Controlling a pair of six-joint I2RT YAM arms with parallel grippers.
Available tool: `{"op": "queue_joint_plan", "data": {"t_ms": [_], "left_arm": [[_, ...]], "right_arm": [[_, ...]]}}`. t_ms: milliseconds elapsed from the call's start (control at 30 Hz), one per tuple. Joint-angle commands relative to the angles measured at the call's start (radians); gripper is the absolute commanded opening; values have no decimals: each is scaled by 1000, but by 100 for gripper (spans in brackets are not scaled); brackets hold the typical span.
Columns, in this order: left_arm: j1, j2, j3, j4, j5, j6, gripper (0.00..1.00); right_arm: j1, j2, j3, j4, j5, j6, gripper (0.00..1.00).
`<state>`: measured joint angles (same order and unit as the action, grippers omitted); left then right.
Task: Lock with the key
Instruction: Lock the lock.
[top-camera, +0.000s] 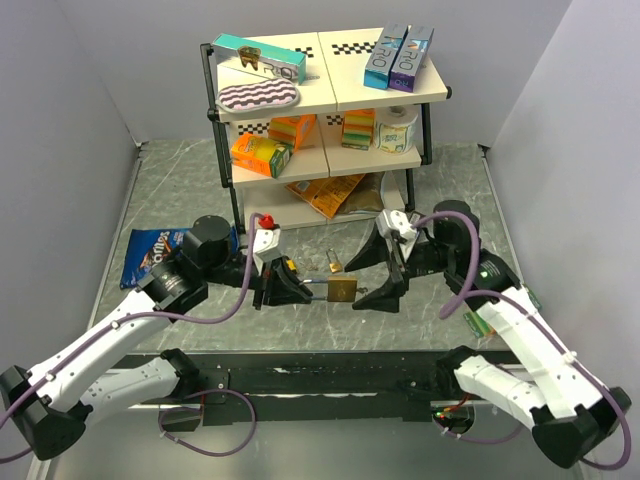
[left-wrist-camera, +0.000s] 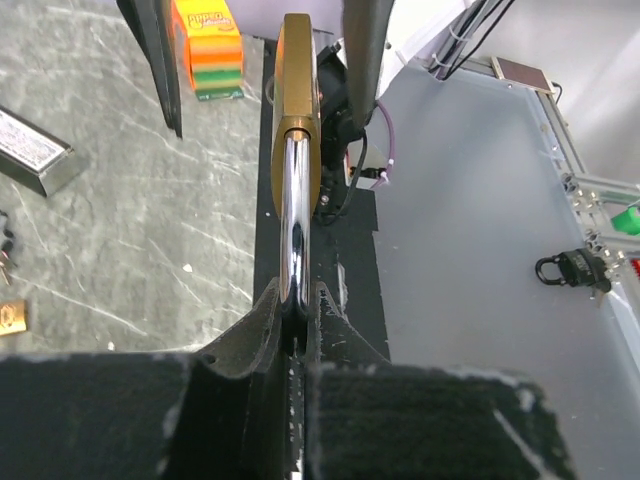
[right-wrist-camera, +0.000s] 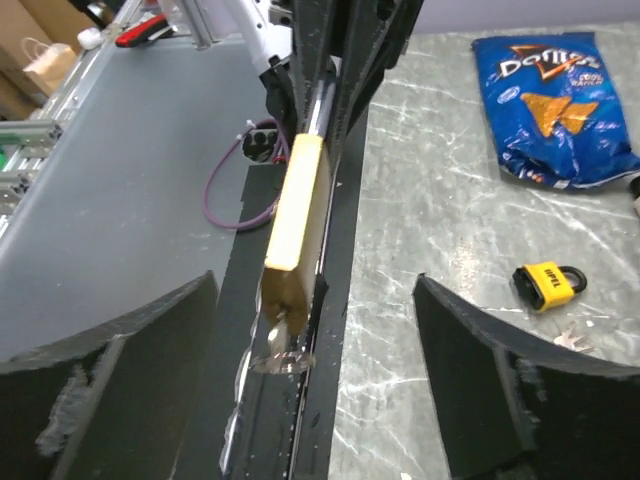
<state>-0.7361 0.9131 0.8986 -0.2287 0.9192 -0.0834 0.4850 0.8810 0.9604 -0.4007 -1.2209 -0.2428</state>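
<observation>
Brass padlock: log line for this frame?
left gripper: shut on brass padlock shackle | right gripper: open, straddling padlock body

Likely lab; grey enclosure walls (top-camera: 70, 150)

Padlock (top-camera: 341, 290) before the shelf (top-camera: 338, 82) — chip bag (top-camera: 155, 252) to its left

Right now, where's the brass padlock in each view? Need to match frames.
Top external: the brass padlock sits at centre, between the two arms.
Left wrist: upper centre, edge-on, with its shackle running down toward the camera.
Right wrist: centre-left, edge-on, body nearest the camera.
Shared landmark: the left tool shut on the shackle, visible in all three views.
</observation>
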Motion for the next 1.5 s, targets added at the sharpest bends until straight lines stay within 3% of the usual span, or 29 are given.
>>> {"op": "queue_joint_plan", "data": {"t_ms": [0,367,533,633,733,767,833,1167,1467], "left_arm": [[-11,10,98,40,-11,-27,1],[-16,1,76,92,-33,-59,1],[-19,4,72,104,-26,-64,1],[-20,-2,63,120,-31,-65,1],[-23,-2,59,129,-40,-68,1],[-23,-3,57,135,-51,-72,1],[-23,-3,51,157,-59,-85,1],[-72,-2,20,198,-115,-24,1],[-114,12,-12,221,-120,-19,1]], "right_arm": [[23,27,48,-11,-48,-40,84],[109,49,37,-29,-9,-79,52],[122,56,38,-17,-6,-79,45],[127,62,35,0,-14,-58,34],[130,62,29,28,-19,-35,18],[130,61,28,39,-22,-30,8],[136,61,17,54,-23,-7,0],[164,73,-34,298,-98,192,0],[193,98,-20,361,-112,240,0]]}}
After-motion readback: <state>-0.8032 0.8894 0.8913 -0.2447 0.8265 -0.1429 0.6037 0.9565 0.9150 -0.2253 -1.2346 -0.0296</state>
